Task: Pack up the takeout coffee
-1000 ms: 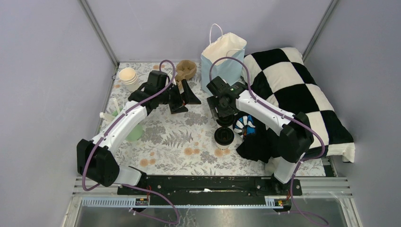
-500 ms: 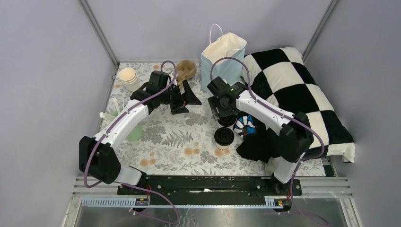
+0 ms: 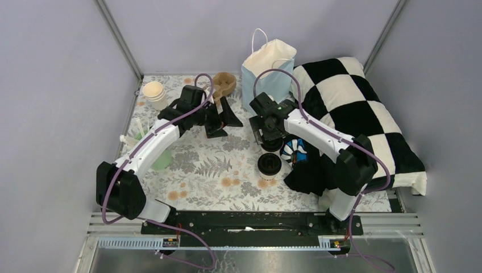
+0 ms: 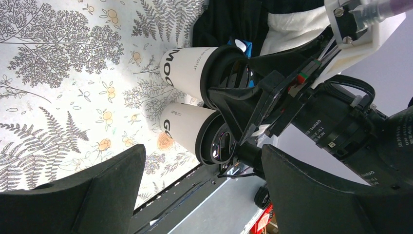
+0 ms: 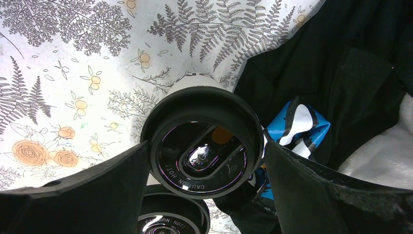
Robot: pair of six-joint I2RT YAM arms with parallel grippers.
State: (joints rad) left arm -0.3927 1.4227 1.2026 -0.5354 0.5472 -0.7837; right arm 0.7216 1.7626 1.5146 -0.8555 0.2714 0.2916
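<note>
Right gripper (image 3: 270, 136): hangs at a tilt over the far takeout cup (image 3: 273, 147), jaws spread wide. Straddles the black lid (image 5: 202, 146) in the right wrist view, with one finger (image 5: 73, 195) on each side, just beside the rim. Cannot tell whether either pad touches the lid. Lifts nothing.

Far takeout cup: stands upright on the floral tablecloth (image 3: 199, 165), lid on. Sits just left of a blue-and-white striped thing (image 3: 294, 151), close to the draped edge of the checkered cushion (image 3: 352, 108).

Near takeout cup (image 3: 269, 164): stands upright as well, lid on, close beside the far one on the side toward the arm bases. Shows only as a slice of lid at the bottom of the right wrist view.

Left gripper (image 3: 223, 122): hovers above the tablecloth to the left of both cups, jaws wide apart, holding nothing. Faces the two white cups side on in the left wrist view.

Blue bag (image 3: 270, 74): stands upright at the far edge of the table with its mouth open, behind the right arm and beside the cushion.

Cardboard carrier (image 3: 223, 84): lies just left of the bag.

Stack of cream cups (image 3: 153, 92): stands at the far left.

Green cup (image 3: 161, 159): sits partly hidden under the left arm.
</note>
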